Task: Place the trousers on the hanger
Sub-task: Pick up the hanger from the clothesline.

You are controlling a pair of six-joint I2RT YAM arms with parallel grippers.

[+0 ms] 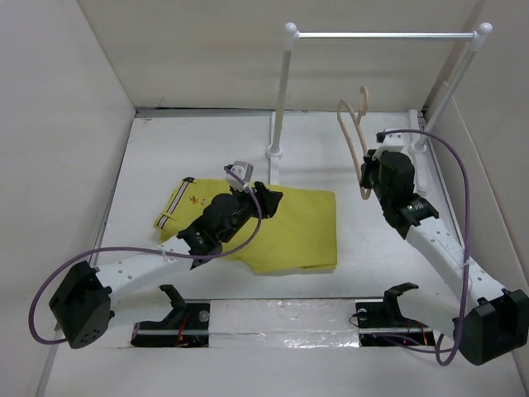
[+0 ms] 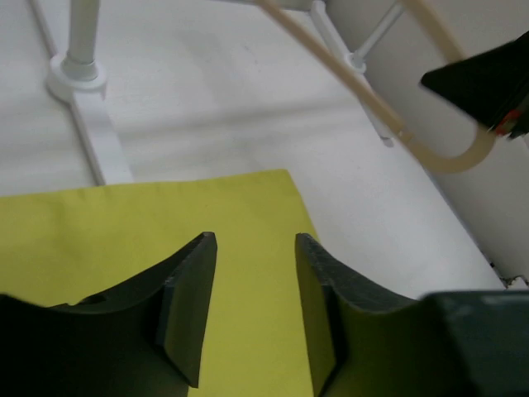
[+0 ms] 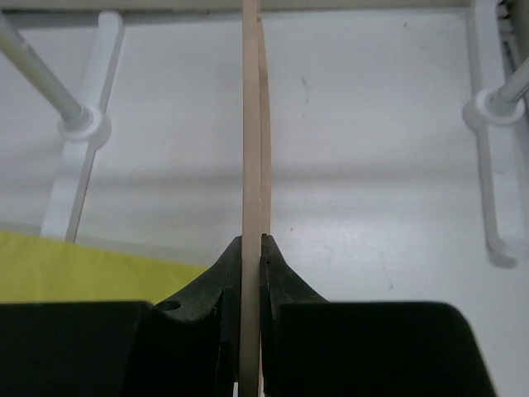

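Mostly flat yellow-green trousers (image 1: 297, 223); thin, prob. wooden hanger (image 3: 252, 124).

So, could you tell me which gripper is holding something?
The right gripper: its jaws are shut on the hanger, while the left gripper hangs open above the trousers.

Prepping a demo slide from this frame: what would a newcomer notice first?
The yellow-green trousers lying flat in the middle of the table are the brightest thing. The left end effector is poised open over their cloth. On the right side, the right end effector is shut on the thin pale hanger, holding it near the white rail stand at the back.
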